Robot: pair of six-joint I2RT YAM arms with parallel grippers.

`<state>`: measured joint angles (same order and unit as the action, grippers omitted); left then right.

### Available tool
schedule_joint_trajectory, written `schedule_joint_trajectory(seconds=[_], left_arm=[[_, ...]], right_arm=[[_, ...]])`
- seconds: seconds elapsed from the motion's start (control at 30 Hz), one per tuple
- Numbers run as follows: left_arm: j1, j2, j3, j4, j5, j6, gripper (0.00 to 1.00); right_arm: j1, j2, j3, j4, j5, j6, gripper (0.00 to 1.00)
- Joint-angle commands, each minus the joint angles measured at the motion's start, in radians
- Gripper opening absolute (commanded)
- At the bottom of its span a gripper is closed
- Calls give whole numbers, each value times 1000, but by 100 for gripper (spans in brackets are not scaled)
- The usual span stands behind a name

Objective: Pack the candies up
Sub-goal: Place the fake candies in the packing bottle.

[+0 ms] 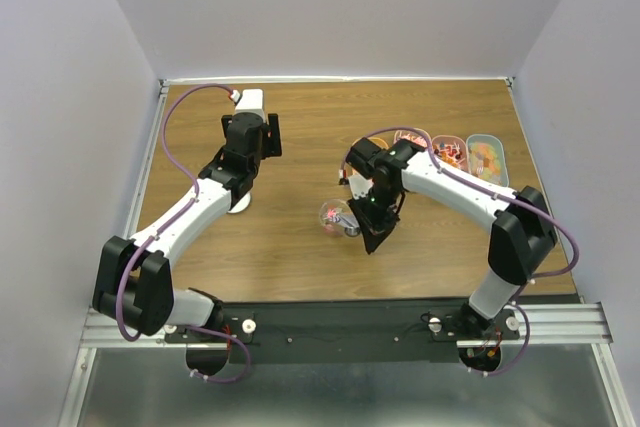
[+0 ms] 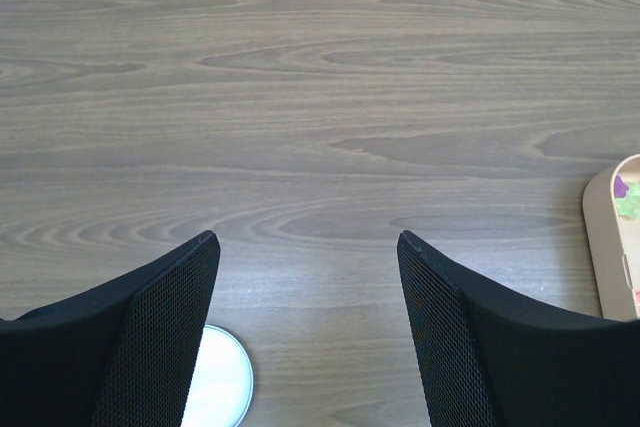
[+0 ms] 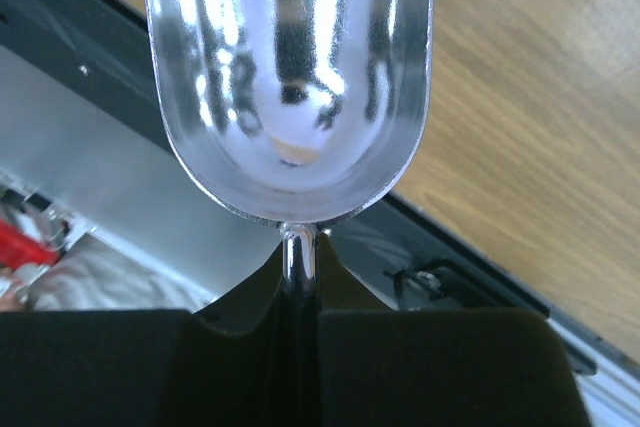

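from above, the brown desk [image 1: 300,247] has white walls on its left, back and right sides. a dark rail [image 1: 340,327] runs along the near edge. the left gripper [image 1: 256,135] hangs over the back left part, and a white disc [image 1: 240,204] lies under its arm. there is lots of bare wood behind the arms and between them. the candies [image 1: 452,154] lie in trays [image 1: 487,137] close to the back right edge. the right gripper [image 1: 374,232] is near the middle. a small clear round thing [image 1: 335,215] with pink and red bits sits just beside it.

from the left wrist, the left gripper [image 2: 307,240] is spread wide and holds nothing. bare wood stretches far ahead of it. the white disc peeks out low down. a tray [image 2: 592,217] with a few candies [image 2: 622,195] shows at the right edge.

from the right wrist, the right gripper [image 3: 298,292] is squeezed tight on the thin handle of a shiny metal scoop [image 3: 290,77]. the bowl of the scoop hangs above the desk. i cannot tell if any candy is in it.
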<state>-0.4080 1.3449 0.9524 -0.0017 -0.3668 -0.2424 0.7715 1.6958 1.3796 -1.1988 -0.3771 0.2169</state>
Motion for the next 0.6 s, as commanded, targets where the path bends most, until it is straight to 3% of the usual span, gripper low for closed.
schedule_joint_trajectory(seconds=[0.0, 0.17, 0.43, 0.57], left_arm=[[-3, 0, -14, 20, -12, 6, 80], [-2, 3, -14, 20, -12, 5, 80], [-3, 3, -14, 20, -14, 6, 79], [-3, 3, -14, 20, -3, 2, 79]], right_arm=[[-21, 27, 38, -99, -112, 13, 1], [-57, 38, 85, -127, -181, 15, 1], [-86, 39, 101, -166, -170, -33, 1], [-87, 7, 139, -133, -47, -48, 1]])
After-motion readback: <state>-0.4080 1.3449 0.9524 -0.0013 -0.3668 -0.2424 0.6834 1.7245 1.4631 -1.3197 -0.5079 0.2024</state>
